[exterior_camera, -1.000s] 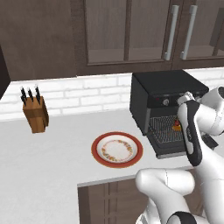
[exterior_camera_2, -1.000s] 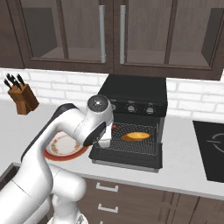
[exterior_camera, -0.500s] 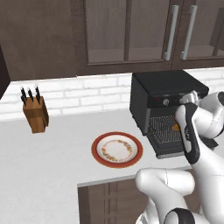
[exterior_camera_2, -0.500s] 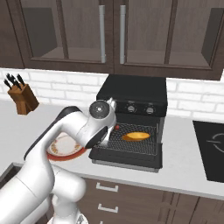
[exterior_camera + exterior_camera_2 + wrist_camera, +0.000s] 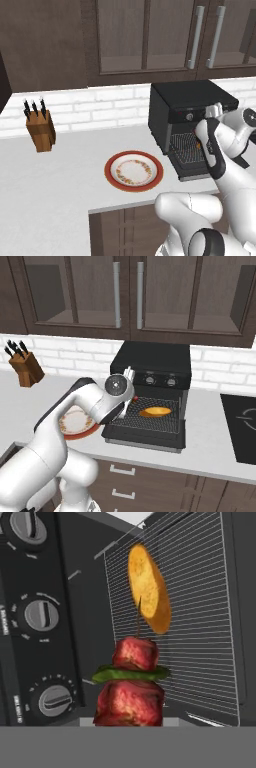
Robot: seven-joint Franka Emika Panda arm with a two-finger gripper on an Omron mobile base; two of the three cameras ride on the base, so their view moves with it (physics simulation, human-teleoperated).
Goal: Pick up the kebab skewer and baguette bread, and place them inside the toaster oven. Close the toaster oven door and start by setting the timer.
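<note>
The black toaster oven (image 5: pixel 152 363) stands on the counter with its door (image 5: pixel 145 433) dropped open. On the wire rack (image 5: pixel 200 612) inside lies the golden baguette bread (image 5: pixel 148 587), also seen from the right base (image 5: pixel 156 412). My gripper (image 5: pixel 129 404) hovers at the left side of the oven mouth, just above the open door, shut on the kebab skewer (image 5: pixel 131 682). The skewer's red meat chunks and green slice point toward the rack, its thin tip just short of the bread. From the left base the hand (image 5: pixel 210 140) covers part of the oven opening.
Three silver knobs (image 5: pixel 42 614) sit in a row on the oven's control panel beside the opening. A red-rimmed plate (image 5: pixel 133 170) lies left of the oven, a wooden knife block (image 5: pixel 40 127) further left by the wall. A black cooktop (image 5: pixel 242 426) lies to the right.
My hand with the skewer has edged slightly lower and closer to the oven opening. The bread, door and plate have not moved.
</note>
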